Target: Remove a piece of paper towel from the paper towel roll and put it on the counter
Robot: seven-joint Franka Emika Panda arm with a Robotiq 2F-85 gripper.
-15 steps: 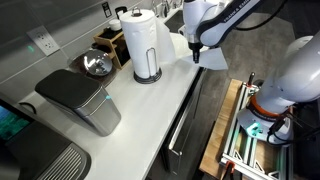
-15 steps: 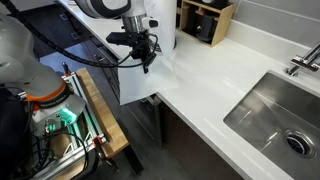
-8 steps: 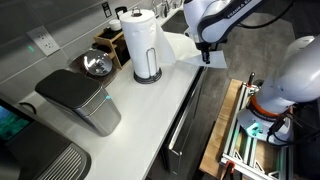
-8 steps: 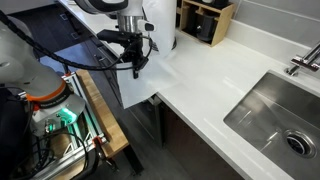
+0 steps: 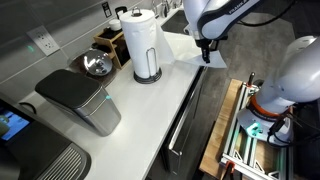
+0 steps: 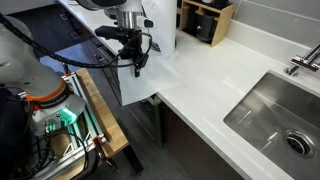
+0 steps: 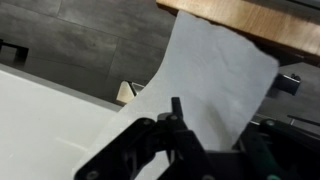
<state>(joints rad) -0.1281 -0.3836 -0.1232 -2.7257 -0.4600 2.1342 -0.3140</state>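
The paper towel roll (image 5: 146,45) stands upright on its holder on the white counter (image 5: 150,110), and also shows at the back in an exterior view (image 6: 164,28). My gripper (image 5: 205,57) (image 6: 137,67) is beyond the counter's front edge, partly open at the piece of paper towel (image 6: 137,88). The sheet (image 5: 183,47) stretches from the roll's side to the fingers and hangs down over the edge. In the wrist view the white sheet (image 7: 215,75) spreads out from the dark fingers (image 7: 176,125). I cannot tell whether it is torn free from the roll.
A grey boxy appliance (image 5: 80,100), a metal bowl (image 5: 97,65) and a wooden organiser (image 5: 108,40) (image 6: 205,20) stand on the counter. A sink (image 6: 275,120) with faucet (image 6: 300,62) lies further along. A wooden cart (image 5: 240,130) (image 6: 95,110) stands on the floor beside the dark cabinets.
My gripper has moved away from the roll and out past the counter edge, while the sheet has stayed nearly where it was. Over the last half second it has moved a little and opened partway.
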